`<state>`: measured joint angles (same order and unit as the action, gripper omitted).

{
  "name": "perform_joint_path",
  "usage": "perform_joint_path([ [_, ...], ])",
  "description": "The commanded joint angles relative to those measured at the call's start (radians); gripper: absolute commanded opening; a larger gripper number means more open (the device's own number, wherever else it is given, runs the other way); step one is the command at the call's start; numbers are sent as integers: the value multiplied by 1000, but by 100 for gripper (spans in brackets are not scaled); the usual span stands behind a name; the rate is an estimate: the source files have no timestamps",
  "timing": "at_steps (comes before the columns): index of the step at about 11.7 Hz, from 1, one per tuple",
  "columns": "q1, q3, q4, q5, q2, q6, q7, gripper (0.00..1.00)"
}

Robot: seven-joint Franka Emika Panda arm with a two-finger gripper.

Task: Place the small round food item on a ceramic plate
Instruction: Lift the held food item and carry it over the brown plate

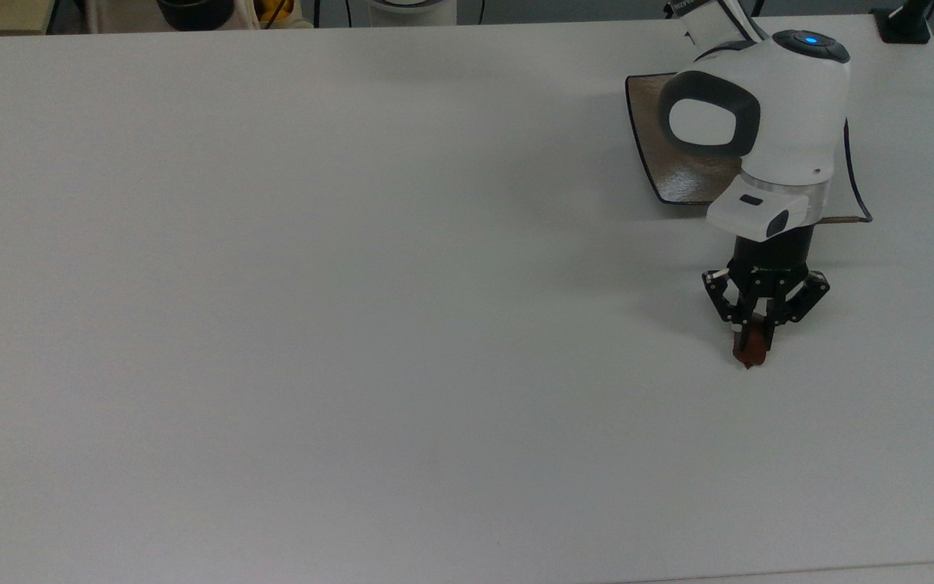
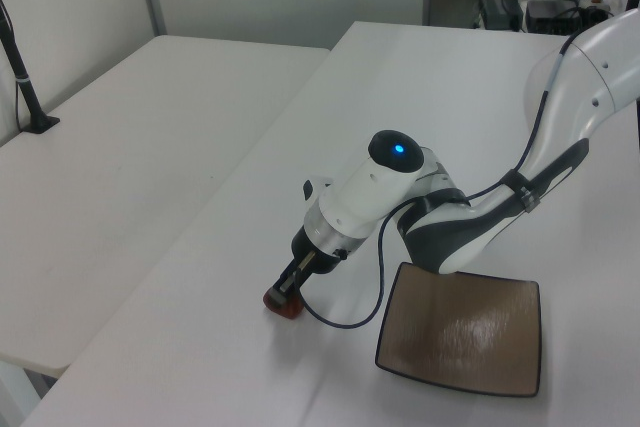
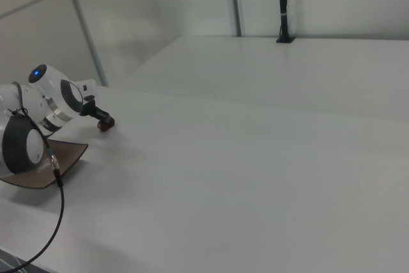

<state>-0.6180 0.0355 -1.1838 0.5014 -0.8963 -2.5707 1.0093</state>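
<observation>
A wide white table (image 1: 313, 308) carries everything here, matte and pale. Right under the gripper's (image 1: 753, 345) fingertips, the small round food item (image 1: 749, 354) sits on the tabletop, dark reddish-brown, its little tip poking out past the fingers toward the top view's bottom edge. Behind the gripper, back along the arm toward the top view's upper right, the ceramic plate (image 2: 470, 332) lies flat on the same surface, square, glossy brown-grey with a thin black rim, near the food item but apart from it.
</observation>
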Motion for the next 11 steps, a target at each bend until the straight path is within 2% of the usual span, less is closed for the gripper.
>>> perform_joint_path([
  [1,-3,-13,-23,34,14,-22,20,23],
  [4,32,0,-114,25,101,-17,-7,23],
  [6,81,52,-203,11,201,-11,-47,24],
  [7,84,53,-247,-6,250,-11,-54,24],
  [9,93,55,-348,-87,356,-11,-122,25],
  [10,92,56,-406,-166,422,-8,-194,25],
  [11,90,60,-430,-196,448,7,-225,25],
])
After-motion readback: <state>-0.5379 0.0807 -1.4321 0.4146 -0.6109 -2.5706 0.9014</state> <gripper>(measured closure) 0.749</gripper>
